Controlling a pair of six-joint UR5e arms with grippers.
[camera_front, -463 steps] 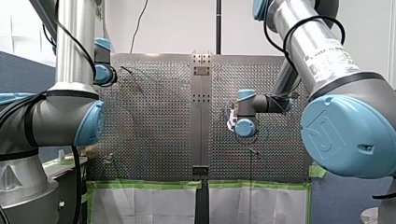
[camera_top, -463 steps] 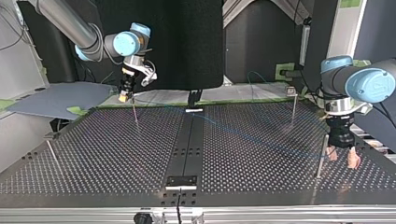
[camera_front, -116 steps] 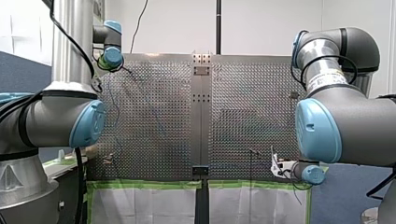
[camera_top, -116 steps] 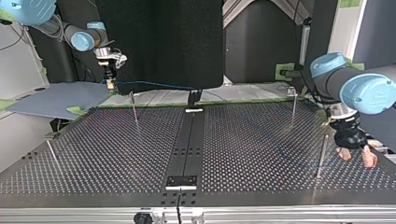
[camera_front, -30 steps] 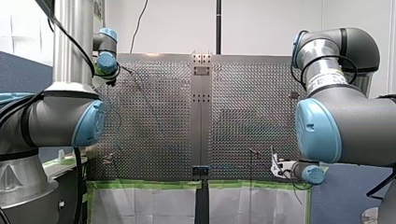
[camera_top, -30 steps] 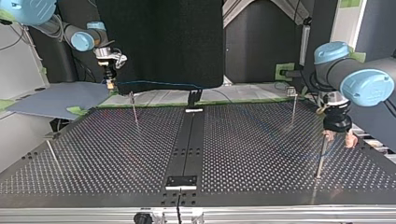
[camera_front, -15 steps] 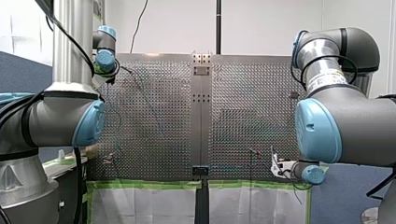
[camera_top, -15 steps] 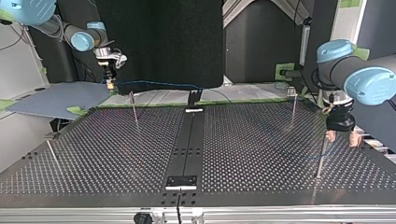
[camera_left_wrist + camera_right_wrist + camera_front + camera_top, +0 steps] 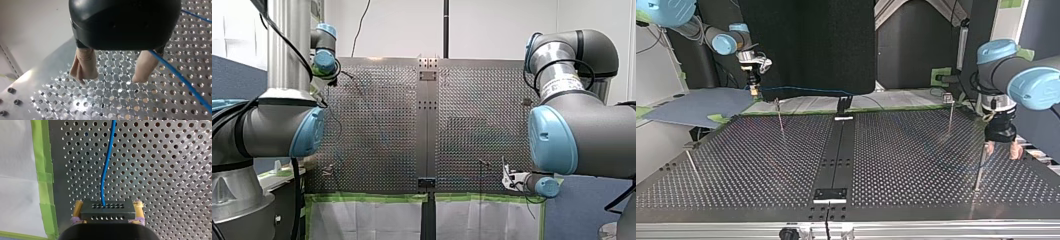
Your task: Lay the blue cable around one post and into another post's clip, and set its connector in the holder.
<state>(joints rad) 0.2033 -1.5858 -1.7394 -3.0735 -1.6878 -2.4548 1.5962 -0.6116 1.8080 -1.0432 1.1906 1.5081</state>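
Observation:
My right gripper (image 9: 108,213), with yellow pads (image 9: 78,208), is shut on a black connector block (image 9: 108,209). The blue cable (image 9: 107,160) runs straight ahead from the block over the perforated plate. In the top view that gripper (image 9: 754,89) hangs at the back left, just off the plate, and the cable (image 9: 806,90) stretches from it toward the middle. My left gripper (image 9: 113,75) is open, with beige fingers (image 9: 84,65) and nothing between them; the cable (image 9: 180,77) passes just outside one finger. In the top view it (image 9: 1003,151) hovers beside a thin post (image 9: 980,167).
More thin posts stand on the plate (image 9: 916,165): one near the right gripper (image 9: 779,116), one with a small clip head at the back right (image 9: 950,112), one at the front left (image 9: 691,164). A bracket (image 9: 831,194) sits on the dark centre strip. Green tape (image 9: 42,160) edges the plate.
My left gripper has shifted a little toward the top view's back, still beside the post and open. My right arm and the connector have moved too.

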